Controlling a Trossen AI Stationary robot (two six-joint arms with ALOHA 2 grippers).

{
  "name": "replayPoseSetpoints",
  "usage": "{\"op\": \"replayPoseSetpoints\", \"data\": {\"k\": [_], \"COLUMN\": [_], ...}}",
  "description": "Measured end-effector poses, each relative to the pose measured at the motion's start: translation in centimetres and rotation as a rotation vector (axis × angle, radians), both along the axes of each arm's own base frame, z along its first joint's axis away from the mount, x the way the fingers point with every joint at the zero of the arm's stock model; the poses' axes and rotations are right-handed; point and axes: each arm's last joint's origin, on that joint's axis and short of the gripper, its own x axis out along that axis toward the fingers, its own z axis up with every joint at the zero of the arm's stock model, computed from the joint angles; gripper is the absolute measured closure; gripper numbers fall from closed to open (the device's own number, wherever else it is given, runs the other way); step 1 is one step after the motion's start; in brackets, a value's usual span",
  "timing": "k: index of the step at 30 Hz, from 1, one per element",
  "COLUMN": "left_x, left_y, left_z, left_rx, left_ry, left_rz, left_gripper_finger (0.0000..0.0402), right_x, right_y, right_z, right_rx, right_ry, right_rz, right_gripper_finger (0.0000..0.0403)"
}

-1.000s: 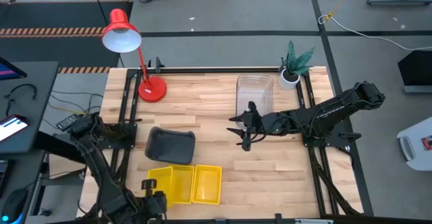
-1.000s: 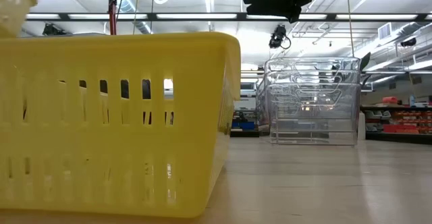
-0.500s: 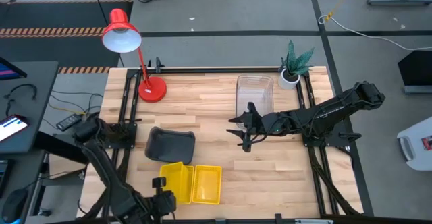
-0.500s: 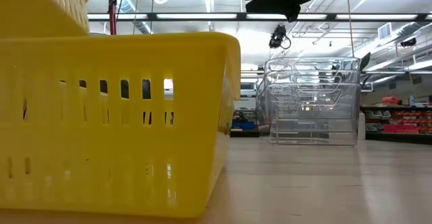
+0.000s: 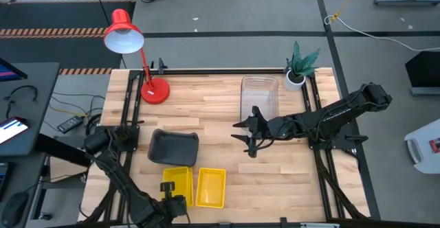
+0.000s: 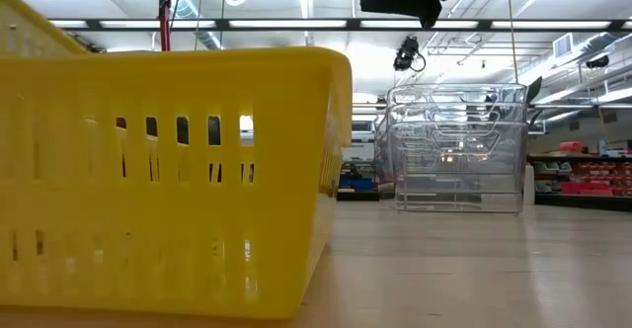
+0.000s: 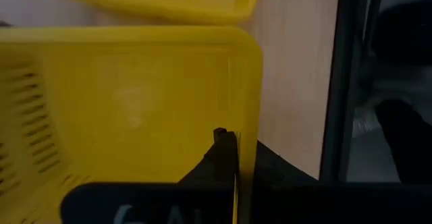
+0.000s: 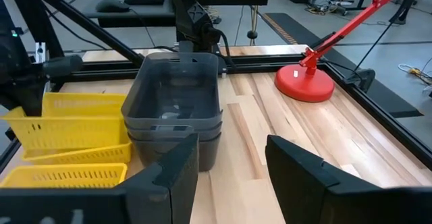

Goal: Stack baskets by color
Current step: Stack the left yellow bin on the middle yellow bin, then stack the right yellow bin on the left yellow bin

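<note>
My left gripper [image 5: 167, 188] is shut on a yellow basket [image 5: 179, 183] at the table's near edge. This basket is tilted, and a second yellow basket [image 8: 81, 154] shows right under it. A third yellow basket [image 5: 211, 187] rests on its base just to the right. Behind them a stack of dark grey baskets [image 5: 173, 147] stands on the table. Clear baskets [image 5: 258, 96] are stacked at the far right. My right gripper [image 5: 247, 135] hangs open above the table's middle, holding nothing. My left gripper pinches the yellow basket's near end wall at its rim [image 7: 246, 126]. One finger [image 7: 221, 150] is inside the basket and the other is outside. The fingers come from above, slanting down. The basket is tilted; whether it rests on the basket under it, I cannot tell.
A red desk lamp [image 5: 154, 90] stands at the far left and a potted plant [image 5: 297, 71] at the far right corner. Black rails [image 5: 127, 111] run along the table's left and right sides. Bare wood lies between the grey stack and the clear stack.
My left gripper has carried the yellow basket toward the table's right edge and down. The basket has come in over the left resting yellow basket and sits lower and tilted, next to the right yellow basket.
</note>
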Motion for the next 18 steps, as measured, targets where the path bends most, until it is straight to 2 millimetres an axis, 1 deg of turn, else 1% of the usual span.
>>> {"op": "replayPoseSetpoints", "data": {"k": [4, 7, 9, 13, 18], "left_x": [0.4, 0.4, 0.5, 0.7, 1.4], "left_y": [0.1, 0.1, 0.2, 0.3, 0.9], "left_z": [-0.4, -0.4, -0.4, -0.5, 0.0], "left_rx": [-0.032, -0.038, -0.047, -0.077, -0.103], "left_ry": [0.056, 0.055, 0.06, 0.1, 0.118], "left_rz": [-0.005, 0.014, 0.023, 0.025, 0.035], "left_gripper_finger": [0.0392, 0.0379, 0.0361, 0.0311, 0.0254], "right_x": [0.0, 0.0, 0.0, 0.0, 0.0], "right_y": [0.0, 0.0, 0.1, 0.1, 0.1], "right_z": [0.0, 0.0, 0.0, 0.0, 0.0], "right_rx": [0.0, 0.007, 0.008, 0.008, 0.008], "right_ry": [0.0, 0.0, 0.0, 0.0, 0.0], "right_rz": [0.0, 0.014, 0.016, 0.016, 0.016], "right_gripper_finger": [0.0226, 0.0226, 0.0226, 0.0226, 0.0226]}}
